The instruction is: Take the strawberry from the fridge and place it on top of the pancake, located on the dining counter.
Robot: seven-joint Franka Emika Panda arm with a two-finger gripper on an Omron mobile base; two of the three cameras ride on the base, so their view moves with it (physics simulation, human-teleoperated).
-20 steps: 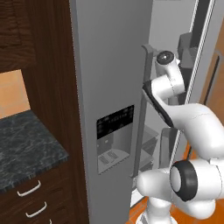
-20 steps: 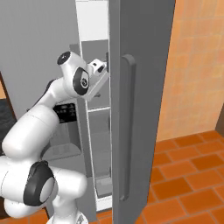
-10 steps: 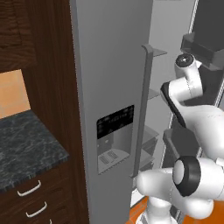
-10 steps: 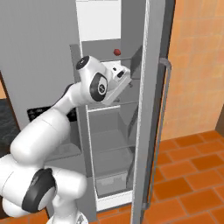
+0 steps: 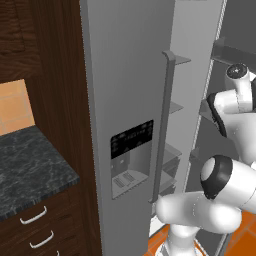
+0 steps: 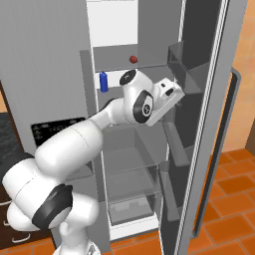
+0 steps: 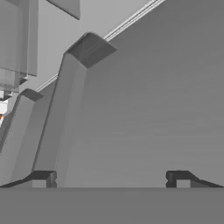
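Grey fridge (image 6: 55, 64) interior (terracotta floor (image 6: 226, 199) below)

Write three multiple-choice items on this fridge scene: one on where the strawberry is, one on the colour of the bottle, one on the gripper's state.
1. Where is the strawberry?
A. on a shelf inside the fridge
B. between the gripper's fingers
C. on the floor tiles

2. What colour is the bottle on the shelf below it?
A. yellow
B. blue
C. green

3. How does the gripper stand?
A. shut on the strawberry
B. shut and empty
C. open and empty

Answers: 1 A, the red berry sits on an upper shelf in the right base view. 2 B, the bottle is plainly blue. 3 C, in the hand view the fingertips stand wide apart with nothing between.
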